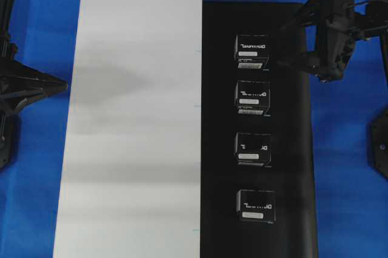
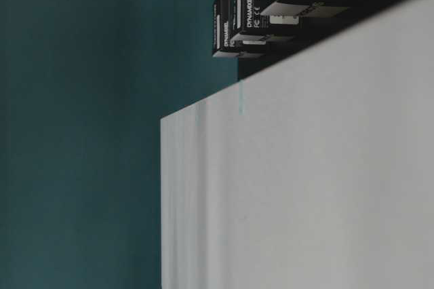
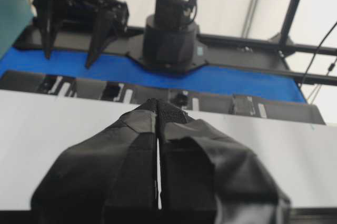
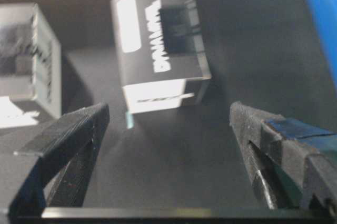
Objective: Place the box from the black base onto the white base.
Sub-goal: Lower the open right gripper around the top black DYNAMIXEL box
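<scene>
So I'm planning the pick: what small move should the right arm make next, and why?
Probably ease the right gripper forward around the top box: its jaws stand open just short of it, and the white base holds no box.

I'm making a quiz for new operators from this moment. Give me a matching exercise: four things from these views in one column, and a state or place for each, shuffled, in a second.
Things
1. left gripper
2. right gripper
3. white base
4. black base

States or places
A. carries four boxes in a row
B. jaws spread wide, a box lying ahead of them
C. bare, nothing on it
D. jaws pressed together, holding nothing

Pairs: 1-D, 2-B, 3-C, 4-A
</scene>
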Robot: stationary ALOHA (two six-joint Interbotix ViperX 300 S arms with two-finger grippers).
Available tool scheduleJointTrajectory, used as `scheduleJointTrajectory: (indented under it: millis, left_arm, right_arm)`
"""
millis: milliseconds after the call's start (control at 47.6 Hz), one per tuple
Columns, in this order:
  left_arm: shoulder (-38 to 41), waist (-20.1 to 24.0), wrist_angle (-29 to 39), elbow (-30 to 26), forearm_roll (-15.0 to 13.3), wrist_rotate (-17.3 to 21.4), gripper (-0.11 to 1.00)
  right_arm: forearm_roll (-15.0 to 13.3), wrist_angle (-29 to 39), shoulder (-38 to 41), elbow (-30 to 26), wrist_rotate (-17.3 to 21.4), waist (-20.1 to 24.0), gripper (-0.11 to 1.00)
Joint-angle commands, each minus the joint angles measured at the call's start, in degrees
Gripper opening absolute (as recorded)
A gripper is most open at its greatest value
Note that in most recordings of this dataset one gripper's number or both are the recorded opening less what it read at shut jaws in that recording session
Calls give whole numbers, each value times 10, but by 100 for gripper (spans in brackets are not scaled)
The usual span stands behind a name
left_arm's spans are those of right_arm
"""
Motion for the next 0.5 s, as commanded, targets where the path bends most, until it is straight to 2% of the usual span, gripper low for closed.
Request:
scheduleJointTrajectory:
  millis: [0, 483]
  left_arm:
    - [4, 1, -4, -19, 1, -1, -3]
    - [2, 1, 11, -22, 1, -1, -3]
  right_arm:
    - [1, 0, 21, -12, -11, 11, 99]
    - [3, -4, 69, -40, -19, 13, 100]
